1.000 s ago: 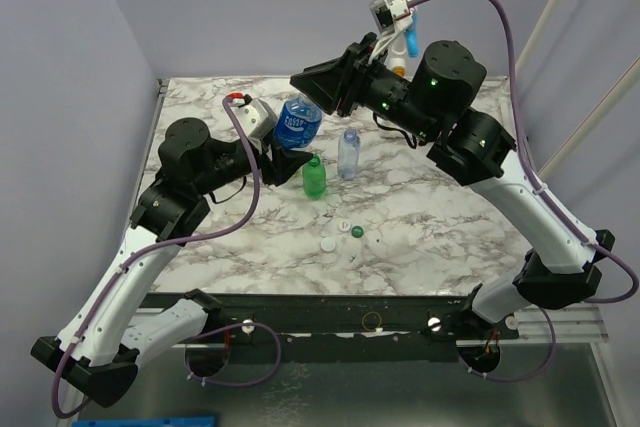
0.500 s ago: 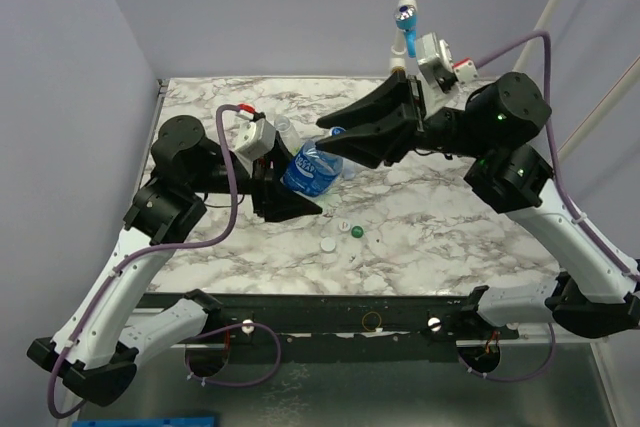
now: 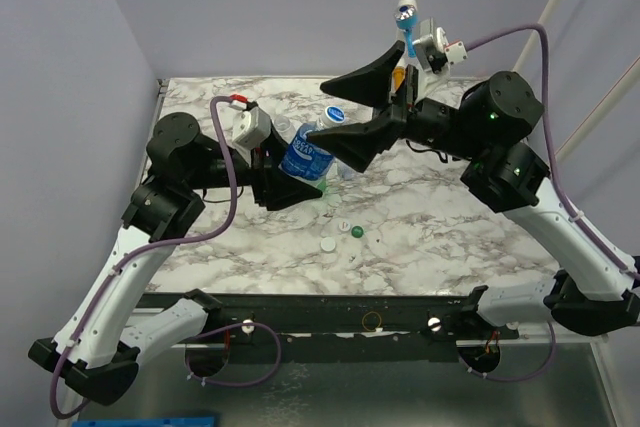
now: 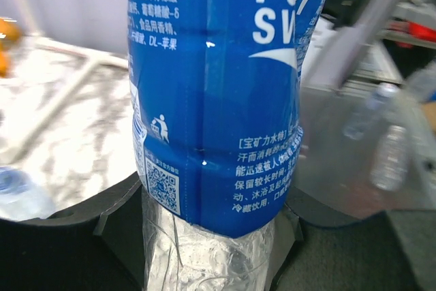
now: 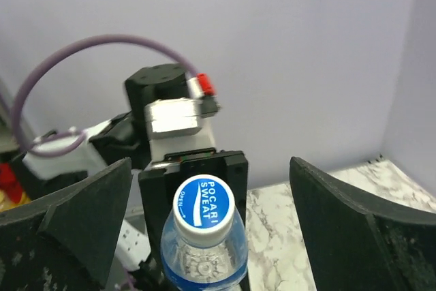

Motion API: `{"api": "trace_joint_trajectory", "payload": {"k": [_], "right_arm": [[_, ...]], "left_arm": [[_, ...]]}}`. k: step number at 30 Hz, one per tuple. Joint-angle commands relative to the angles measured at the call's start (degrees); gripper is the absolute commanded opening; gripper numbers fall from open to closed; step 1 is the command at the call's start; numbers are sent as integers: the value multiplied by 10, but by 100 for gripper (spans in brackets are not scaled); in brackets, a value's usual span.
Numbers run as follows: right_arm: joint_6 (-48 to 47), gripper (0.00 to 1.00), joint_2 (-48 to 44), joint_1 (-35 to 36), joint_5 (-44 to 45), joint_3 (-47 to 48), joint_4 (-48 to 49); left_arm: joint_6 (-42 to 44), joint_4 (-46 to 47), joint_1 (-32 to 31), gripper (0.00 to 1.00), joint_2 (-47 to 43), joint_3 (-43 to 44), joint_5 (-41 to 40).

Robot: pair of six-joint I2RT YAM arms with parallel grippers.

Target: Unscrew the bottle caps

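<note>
step: unscrewing blue-and-white cap (image 5: pixel 204 201) on Pocari Sweat bottle (image 3: pixel 306 157) | left gripper (image 3: pixel 292 185) pinched bottle's lower body, tilted above table (image 3: pixel 420 217) | right gripper (image 3: pixel 328 107) spread, flanking cap, apart | next: close on cap, twist

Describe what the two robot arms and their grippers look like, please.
The left arm and right arm have white lower links, bulky black rounded joints and a looping purple cable each. The left gripper and right gripper have broad black wedge-shaped fingers, with a silver, red-tipped camera box at the wrist.
</note>
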Motion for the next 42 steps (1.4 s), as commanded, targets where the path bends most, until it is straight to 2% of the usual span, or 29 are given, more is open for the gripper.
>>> {"api": "trace_joint_trajectory", "payload": {"k": [1,6,9,15,20,29,34,38,42], "right_arm": [[60,100,7,0,154,28,-19],[86,100,98,1,245,172,-179],[84,99,103,0,271,161,-174],[82,88,112,0,301,160,-171],[84,75,115,0,291,159,-164],[93,61,134,0,261,159,-169],[94,44,135,0,252,159,-164],[85,17,131,0,235,159,-161],[55,1,104,0,175,136,-131]], "left_arm": [[97,10,2,0,-12,-18,-185],[180,9,1,0,-16,-34,-310],[193,11,1,0,-18,-39,-344],[187,13,1,0,-23,-46,-356],[182,16,1,0,-21,-47,-353],[174,26,1,0,-14,-44,-352],[170,27,1,0,-13,-43,-350],[157,29,1,0,-13,-42,-341],[115,29,1,0,-16,-36,-280]]}}
